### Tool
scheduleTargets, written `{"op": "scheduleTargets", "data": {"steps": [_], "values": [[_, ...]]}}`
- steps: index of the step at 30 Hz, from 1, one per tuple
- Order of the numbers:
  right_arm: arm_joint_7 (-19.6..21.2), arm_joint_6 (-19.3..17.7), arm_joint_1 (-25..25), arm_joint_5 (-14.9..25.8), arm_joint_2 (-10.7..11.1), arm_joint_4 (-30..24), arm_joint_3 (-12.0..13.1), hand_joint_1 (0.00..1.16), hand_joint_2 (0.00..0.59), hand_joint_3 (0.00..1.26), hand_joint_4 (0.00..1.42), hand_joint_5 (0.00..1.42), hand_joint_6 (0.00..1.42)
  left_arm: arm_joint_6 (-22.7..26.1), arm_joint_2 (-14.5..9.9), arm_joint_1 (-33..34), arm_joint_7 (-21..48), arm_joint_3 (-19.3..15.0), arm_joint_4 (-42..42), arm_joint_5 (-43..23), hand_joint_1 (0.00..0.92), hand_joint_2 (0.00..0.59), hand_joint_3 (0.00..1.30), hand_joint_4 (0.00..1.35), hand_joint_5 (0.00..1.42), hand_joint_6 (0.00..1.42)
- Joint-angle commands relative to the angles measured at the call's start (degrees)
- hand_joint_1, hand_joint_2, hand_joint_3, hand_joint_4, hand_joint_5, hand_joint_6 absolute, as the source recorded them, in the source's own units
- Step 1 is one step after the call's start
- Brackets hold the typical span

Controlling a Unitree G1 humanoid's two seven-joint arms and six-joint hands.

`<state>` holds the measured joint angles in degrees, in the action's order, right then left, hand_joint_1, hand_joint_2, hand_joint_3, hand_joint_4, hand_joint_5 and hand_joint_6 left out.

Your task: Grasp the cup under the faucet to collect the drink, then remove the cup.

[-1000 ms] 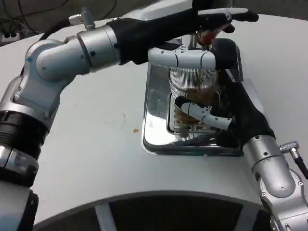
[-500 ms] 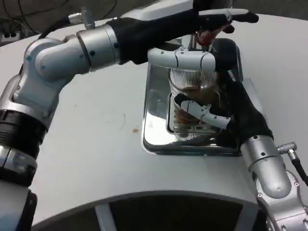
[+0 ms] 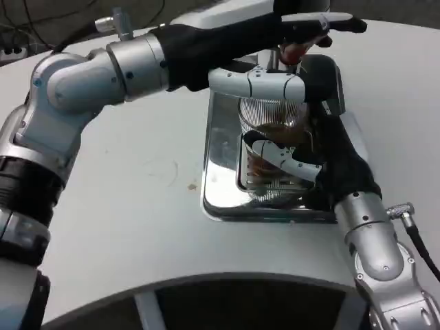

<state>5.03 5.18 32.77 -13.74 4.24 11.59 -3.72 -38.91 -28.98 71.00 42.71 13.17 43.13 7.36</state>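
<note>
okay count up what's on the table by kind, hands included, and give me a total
Hands: 2, left and right
Cups: 1, the ribbed clear cup
Drip trays: 1, the shiny metal tray
Faucets: 1, the faucet above the cup
Total: 5

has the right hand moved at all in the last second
Barely. Against the metal drip tray, the right hand is still open around the ribbed cup; the small shift is more than the whole picture shifting.

White table [image 3: 137, 227], cables [image 3: 41, 17] beyond.
</note>
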Motion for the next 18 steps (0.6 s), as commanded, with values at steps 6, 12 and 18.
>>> {"op": "scheduleTargets", "data": {"steps": [6, 12, 18], "values": [[2.52, -0.90, -0.02, -0.78, -1.82, 2.40, -0.87, 0.79, 0.207, 0.00, 0.05, 0.12, 0.06, 1.06, -1.50, -2.97, 2.84, 1.83, -0.02, 2.36, 0.000, 0.130, 0.13, 0.05, 0.13, 0.11], [4.00, -1.85, 0.07, -1.15, -2.61, 3.40, -1.34, 0.79, 0.207, 0.03, 0.09, 0.15, 0.08, 1.18, -1.75, -3.14, 2.91, 1.90, -0.33, 2.32, 0.000, 0.130, 0.13, 0.05, 0.13, 0.11], [6.76, -3.17, 0.20, -1.78, -3.87, 5.05, -1.98, 0.79, 0.207, 0.08, 0.14, 0.20, 0.12, 1.28, -2.42, -3.61, 3.18, 1.91, -0.99, 2.09, 0.000, 0.130, 0.13, 0.05, 0.13, 0.11]]}}
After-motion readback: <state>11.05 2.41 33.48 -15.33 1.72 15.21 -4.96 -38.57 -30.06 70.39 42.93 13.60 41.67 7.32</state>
